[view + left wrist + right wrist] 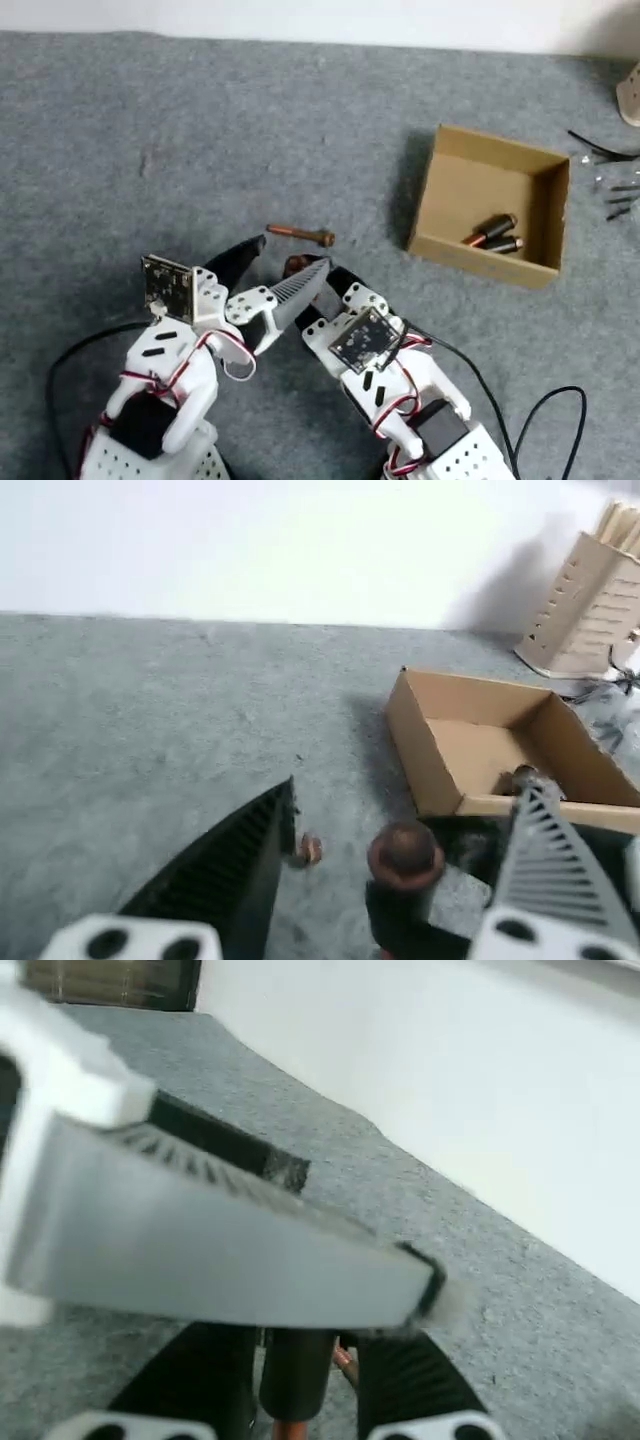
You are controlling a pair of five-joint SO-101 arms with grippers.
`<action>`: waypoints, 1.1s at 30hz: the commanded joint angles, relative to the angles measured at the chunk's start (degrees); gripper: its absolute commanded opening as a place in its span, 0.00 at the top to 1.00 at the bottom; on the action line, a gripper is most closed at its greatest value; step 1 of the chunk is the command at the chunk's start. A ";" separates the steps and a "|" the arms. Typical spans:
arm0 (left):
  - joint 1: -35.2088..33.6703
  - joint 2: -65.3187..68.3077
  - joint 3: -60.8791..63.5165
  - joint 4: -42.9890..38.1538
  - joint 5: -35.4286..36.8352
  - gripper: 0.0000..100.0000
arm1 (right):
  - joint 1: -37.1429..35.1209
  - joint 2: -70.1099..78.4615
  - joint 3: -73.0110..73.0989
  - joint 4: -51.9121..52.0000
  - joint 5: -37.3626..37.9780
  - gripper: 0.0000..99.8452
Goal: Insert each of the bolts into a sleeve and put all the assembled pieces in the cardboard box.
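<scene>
The right claw [300, 272] is clamped on a sleeve [405, 855], holding it upright, with a bolt already in it, while the left claw [290, 255] stands apart around it, with a loose bolt [300, 235] lying near and the cardboard box [445, 245] well apart

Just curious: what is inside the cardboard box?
Two assembled pieces, dark sleeves with copper bolts, lie side by side in the cardboard box. Its near wall hides the floor strip just behind it.

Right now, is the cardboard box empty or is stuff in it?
Not empty. Two dark pieces with copper ends lie side by side on the floor of the open-topped cardboard box.
</scene>
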 commanded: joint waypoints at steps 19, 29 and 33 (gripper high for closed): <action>-23.43 -0.22 3.30 0.26 3.34 0.68 | 3.74 -0.84 5.32 -2.95 0.35 1.00; -23.52 -0.31 11.65 -8.88 -6.51 0.73 | 11.47 -0.31 5.41 -1.01 0.09 1.00; -23.52 -0.04 13.32 -14.24 -6.77 0.90 | 14.90 -0.31 5.41 1.80 0.09 1.00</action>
